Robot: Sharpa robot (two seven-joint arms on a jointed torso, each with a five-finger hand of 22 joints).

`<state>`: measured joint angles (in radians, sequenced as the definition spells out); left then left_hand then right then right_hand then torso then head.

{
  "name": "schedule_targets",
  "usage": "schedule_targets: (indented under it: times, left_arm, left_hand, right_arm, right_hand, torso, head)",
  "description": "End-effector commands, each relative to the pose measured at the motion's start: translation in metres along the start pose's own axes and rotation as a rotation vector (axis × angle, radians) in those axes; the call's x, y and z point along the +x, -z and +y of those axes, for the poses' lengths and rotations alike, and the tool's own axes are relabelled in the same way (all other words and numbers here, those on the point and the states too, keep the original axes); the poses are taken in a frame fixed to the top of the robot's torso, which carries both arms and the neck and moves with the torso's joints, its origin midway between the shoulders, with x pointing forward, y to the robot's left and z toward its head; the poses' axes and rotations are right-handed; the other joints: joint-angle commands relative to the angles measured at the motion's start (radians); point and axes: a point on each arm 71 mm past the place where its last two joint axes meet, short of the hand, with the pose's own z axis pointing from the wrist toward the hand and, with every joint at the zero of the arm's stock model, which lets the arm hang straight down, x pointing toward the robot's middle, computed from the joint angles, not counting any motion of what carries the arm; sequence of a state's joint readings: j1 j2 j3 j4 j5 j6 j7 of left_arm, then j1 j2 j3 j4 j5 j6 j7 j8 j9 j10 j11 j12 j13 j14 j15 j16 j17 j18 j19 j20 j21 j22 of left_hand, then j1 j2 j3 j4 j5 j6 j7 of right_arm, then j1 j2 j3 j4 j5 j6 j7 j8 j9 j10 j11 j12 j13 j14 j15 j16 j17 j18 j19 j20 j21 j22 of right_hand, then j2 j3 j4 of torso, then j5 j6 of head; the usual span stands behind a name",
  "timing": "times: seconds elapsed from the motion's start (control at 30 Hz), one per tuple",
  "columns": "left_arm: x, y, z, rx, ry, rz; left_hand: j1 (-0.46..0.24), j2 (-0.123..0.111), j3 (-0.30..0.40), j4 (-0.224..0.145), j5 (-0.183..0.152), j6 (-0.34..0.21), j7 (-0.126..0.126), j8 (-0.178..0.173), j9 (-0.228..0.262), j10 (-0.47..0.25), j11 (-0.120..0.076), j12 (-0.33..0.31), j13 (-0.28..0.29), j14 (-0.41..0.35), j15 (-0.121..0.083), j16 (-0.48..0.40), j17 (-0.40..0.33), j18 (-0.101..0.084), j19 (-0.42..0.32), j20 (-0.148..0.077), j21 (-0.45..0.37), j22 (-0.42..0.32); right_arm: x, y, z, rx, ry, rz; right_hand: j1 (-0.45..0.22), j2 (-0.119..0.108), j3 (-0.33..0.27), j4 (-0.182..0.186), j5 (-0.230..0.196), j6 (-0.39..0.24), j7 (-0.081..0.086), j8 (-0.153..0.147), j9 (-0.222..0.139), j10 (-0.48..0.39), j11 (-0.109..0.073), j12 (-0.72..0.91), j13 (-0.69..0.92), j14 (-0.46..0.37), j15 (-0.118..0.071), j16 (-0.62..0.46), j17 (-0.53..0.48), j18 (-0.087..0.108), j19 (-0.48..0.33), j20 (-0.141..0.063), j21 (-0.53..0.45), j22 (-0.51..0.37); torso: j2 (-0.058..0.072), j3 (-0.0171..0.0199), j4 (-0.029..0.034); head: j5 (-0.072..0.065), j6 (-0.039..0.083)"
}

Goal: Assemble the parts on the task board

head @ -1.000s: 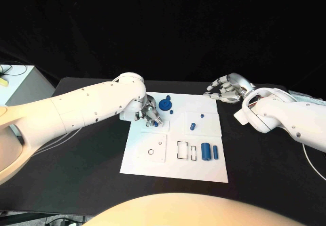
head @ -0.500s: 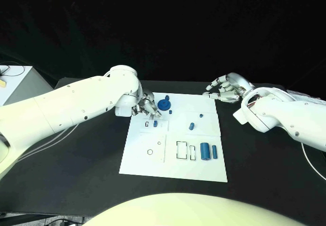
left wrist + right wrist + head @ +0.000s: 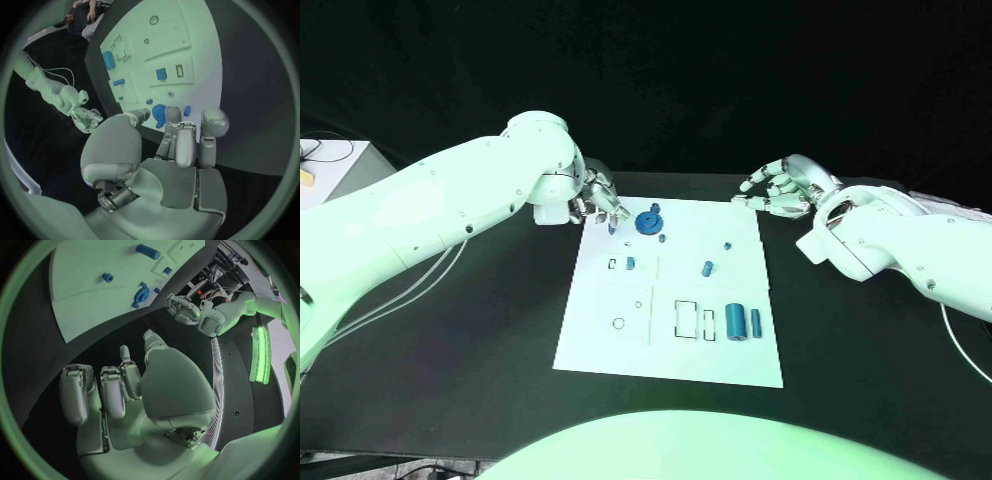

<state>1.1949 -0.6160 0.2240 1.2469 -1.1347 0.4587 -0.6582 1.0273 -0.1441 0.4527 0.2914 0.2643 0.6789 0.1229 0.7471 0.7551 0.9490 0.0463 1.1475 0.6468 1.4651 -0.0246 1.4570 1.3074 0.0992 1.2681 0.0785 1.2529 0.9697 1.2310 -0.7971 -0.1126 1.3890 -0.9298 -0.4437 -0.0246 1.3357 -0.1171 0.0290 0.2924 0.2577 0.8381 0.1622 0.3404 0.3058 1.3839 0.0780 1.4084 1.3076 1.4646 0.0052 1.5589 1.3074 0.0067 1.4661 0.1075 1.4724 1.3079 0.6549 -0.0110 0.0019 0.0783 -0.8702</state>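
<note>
Task board (image 3: 672, 350) located centre frame on the black table (image 3: 473, 340), long edge running toward the robot.

Left hand (image 3: 596, 204) positioned at upper left of the board, over its far corner; fingers partly curled, nothing held. Judged not clear of the board. Right hand (image 3: 780, 190) positioned upper right, just past the far right corner; fingers loosely curled, nothing held. Judged parked.

Parts count in head view:
- Round disc part (image 3: 649, 223): one, far edge, near the left hand; likely next to be picked.
- Small part seated by a slot (image 3: 630, 263): one, left-centre.
- Small loose parts mid-board (image 3: 708, 267): two, one very small.
- Upright blocks side by side (image 3: 736, 324): two, right-centre, beside outlined empty recesses.

Several outlined recesses unfilled; assembly judged incomplete.
</note>
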Motion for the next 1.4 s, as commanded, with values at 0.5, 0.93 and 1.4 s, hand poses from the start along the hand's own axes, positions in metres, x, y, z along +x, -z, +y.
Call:
schedule_targets:
  times: [0.5,0.93,1.4]
  left_arm:
    - [-0.027,-0.025,0.025,-0.047,0.098,-0.171]
    - [-0.021,-0.037,0.033,-0.088,0.073,-0.105]
    - [-0.013,-0.042,0.034,-0.099,0.049,-0.05]
  left_hand:
    - [0.026,-0.005,-0.021,0.0,0.001,-0.003,0.008,-0.031,-0.045,0.019,0.009,0.014,0.008,0.035,0.013,0.016,0.107,0.015,0.018,0.012,0.013,0.03]
    - [0.029,-0.003,-0.025,0.0,0.001,0.009,0.005,-0.028,-0.05,0.023,0.007,0.017,0.008,0.038,0.012,0.02,0.111,0.014,0.021,0.012,0.016,0.033]
    - [0.01,-0.006,-0.045,0.002,-0.004,0.015,0.004,-0.027,-0.061,0.023,0.006,0.018,0.004,0.037,0.012,0.02,0.109,0.014,0.021,0.012,0.018,0.036]
  right_arm:
    - [-0.002,0.0,0.001,-0.022,0.001,-0.018]
    - [-0.001,0.0,0.002,-0.024,0.001,-0.014]
    - [0.0,0.0,0.003,-0.027,0.002,-0.01]
  right_hand:
    - [-0.009,-0.002,-0.005,-0.001,0.004,-0.008,-0.002,0.006,0.001,-0.008,0.0,-0.006,0.091,0.098,-0.004,-0.008,0.235,0.018,0.069,-0.007,-0.013,0.202]
    - [-0.009,-0.002,-0.005,-0.001,0.004,-0.008,-0.002,0.006,0.001,-0.008,0.0,-0.006,0.091,0.098,-0.004,-0.008,0.235,0.018,0.069,-0.007,-0.013,0.202]
    - [-0.009,0.001,-0.004,-0.001,0.007,-0.009,-0.002,0.007,0.001,-0.008,0.0,-0.007,0.09,0.098,-0.004,-0.007,0.236,0.018,0.069,-0.007,-0.011,0.203]
  torso:
    - [0.01,-0.0016,-0.0055]
    - [0.016,-0.0042,-0.0064]
    - [0.014,-0.0028,-0.0068]
  head:
    - [0.018,0.045]
    - [0.017,0.042]
    - [0.02,0.04]
